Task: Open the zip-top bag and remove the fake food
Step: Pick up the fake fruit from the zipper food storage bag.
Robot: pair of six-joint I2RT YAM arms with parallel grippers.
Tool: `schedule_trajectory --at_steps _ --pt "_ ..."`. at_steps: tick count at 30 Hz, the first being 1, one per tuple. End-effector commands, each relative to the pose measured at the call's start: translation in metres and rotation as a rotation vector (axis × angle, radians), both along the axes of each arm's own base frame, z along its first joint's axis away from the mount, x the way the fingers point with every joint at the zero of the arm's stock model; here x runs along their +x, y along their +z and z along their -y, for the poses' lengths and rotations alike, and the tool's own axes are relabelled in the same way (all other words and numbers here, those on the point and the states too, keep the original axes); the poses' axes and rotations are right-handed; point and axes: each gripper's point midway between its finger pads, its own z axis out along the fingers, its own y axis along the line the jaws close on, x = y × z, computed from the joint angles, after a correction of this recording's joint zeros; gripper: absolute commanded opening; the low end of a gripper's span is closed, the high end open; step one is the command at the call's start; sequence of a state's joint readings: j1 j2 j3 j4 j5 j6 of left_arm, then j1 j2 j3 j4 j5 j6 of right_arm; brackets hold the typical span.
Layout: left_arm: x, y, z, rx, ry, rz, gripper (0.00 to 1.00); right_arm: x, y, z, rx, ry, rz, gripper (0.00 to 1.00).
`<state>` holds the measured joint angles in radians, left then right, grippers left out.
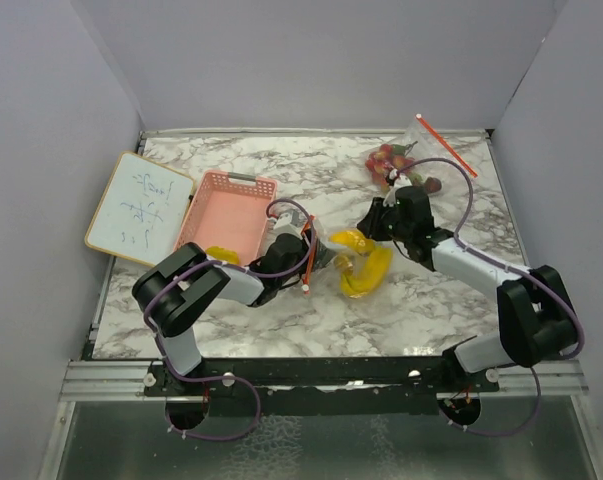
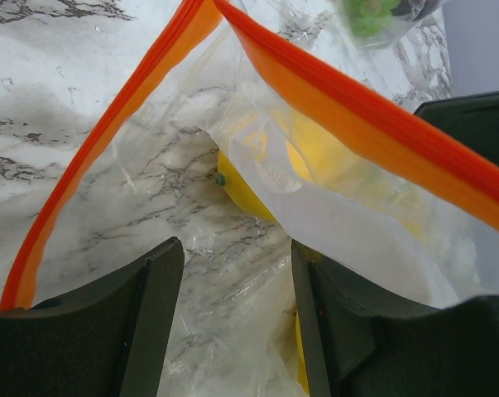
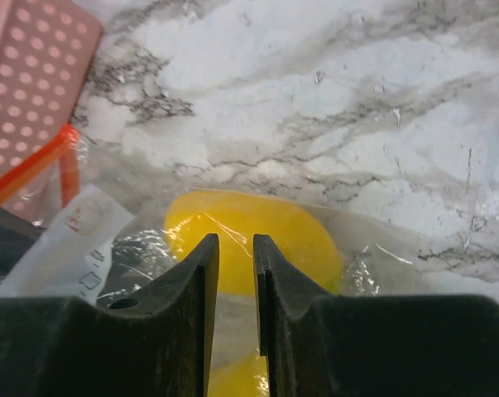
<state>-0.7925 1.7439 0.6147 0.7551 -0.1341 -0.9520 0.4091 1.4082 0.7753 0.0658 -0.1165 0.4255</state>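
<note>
Counter: marble, carrying all items. Landmark: the zip-top bag, which is lying at mid-counter with its orange zip strip parted.

Left end effector: it is hovering at the bag's left, at the mouth. Its fingers are standing apart over the clear film, gripping nothing visible.

Fake food: yellow pieces are sitting inside the bag, toward its right half. One more yellow piece is lying left of the bag.

Right end effector: it is hovering over the bag's far right. Its fingers are showing only a narrow slit, and whether film is pinched cannot be told.

Pink basket: it is sitting left of and beyond the bag. The whiteboard is lying further left.

Second bag: it is lying beyond and slightly right of the landmark and is holding red pieces.
</note>
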Motion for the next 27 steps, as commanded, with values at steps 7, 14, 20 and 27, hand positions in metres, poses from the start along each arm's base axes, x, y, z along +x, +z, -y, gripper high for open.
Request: schedule_trajectory --at_steps 7,14,20,27 --pt "0.005 0.002 0.016 -0.039 -0.032 0.014 0.62 -0.015 -0.081 0.001 -0.033 -0.001 -0.185 0.24" --pt "0.003 -0.003 0.016 -0.056 -0.031 0.008 0.71 -0.033 -0.102 -0.010 -0.005 0.099 -0.220 0.21" --pt "0.002 -0.002 0.014 -0.058 -0.027 0.013 0.84 -0.040 -0.104 -0.008 -0.017 0.125 -0.211 0.20" --pt "0.002 -0.002 0.016 -0.059 -0.039 0.015 0.71 -0.045 -0.103 -0.008 -0.006 0.134 -0.209 0.20"
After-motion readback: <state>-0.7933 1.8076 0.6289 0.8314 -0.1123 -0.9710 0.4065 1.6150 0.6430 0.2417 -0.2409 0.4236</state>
